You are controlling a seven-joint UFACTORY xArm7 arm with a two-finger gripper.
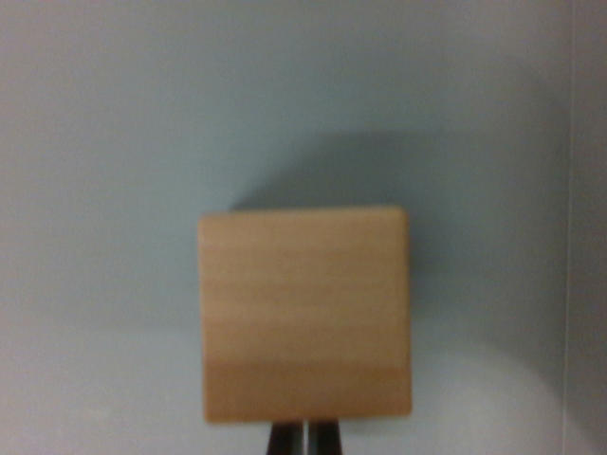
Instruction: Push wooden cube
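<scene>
At the bottom edge, the gripper (303,440) shows two dark fingertips pressed nearly together, just below the wooden cube (304,314). The cube is pale tan with faint horizontal grain, sitting mid-frame on the light grey bench (114,142), shadow behind.

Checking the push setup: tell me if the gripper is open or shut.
Shut: the gripper's two dark fingertips sit nearly together, only a thin slit between, right below the cube.

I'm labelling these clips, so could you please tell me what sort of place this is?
Probably a bare lab tabletop: a plain pale grey-blue surface, a single light wooden cube, and the dark gripper tips against its near side. Nothing else shows.
</scene>
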